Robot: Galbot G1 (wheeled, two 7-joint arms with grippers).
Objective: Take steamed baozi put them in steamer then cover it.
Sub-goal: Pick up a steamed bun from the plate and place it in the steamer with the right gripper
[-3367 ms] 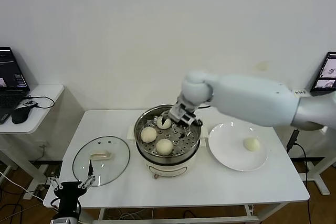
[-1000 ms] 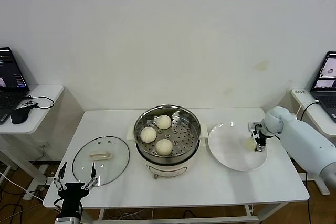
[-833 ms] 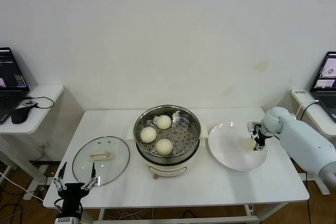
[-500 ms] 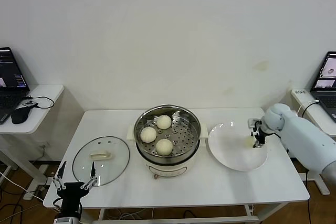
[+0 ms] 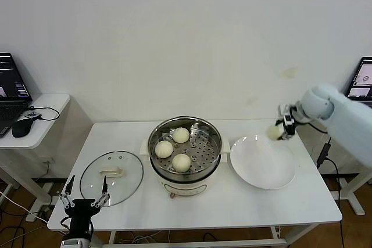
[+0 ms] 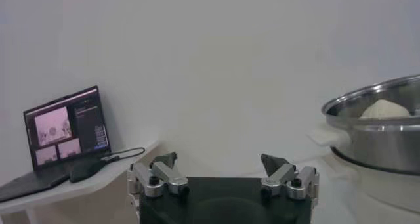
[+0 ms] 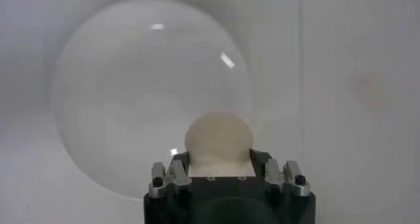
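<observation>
The right gripper (image 5: 281,128) is clamping the last bun (image 5: 272,132) between its fingers, holding it in the air above the far edge of the plate (image 5: 263,166). Three buns (image 5: 174,148) are sitting in the steamer (image 5: 184,169) — the cover (image 5: 111,173) is lying on the table left of it. The left gripper (image 5: 82,203) is hanging wide open and empty at the front left corner.

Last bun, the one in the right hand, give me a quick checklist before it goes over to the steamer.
1. Bun gripped by right hand: ok.
2. Bun lifted off the white plate: ok.
3. Free spot on the steamer tray, three buns inside: ok.
4. Steamer uncovered, glass lid lying on the table beside it: ok.
5. Left hand open, low at the table's front edge, off the path: ok.
6. Grip firmness: cannot tell.
</observation>
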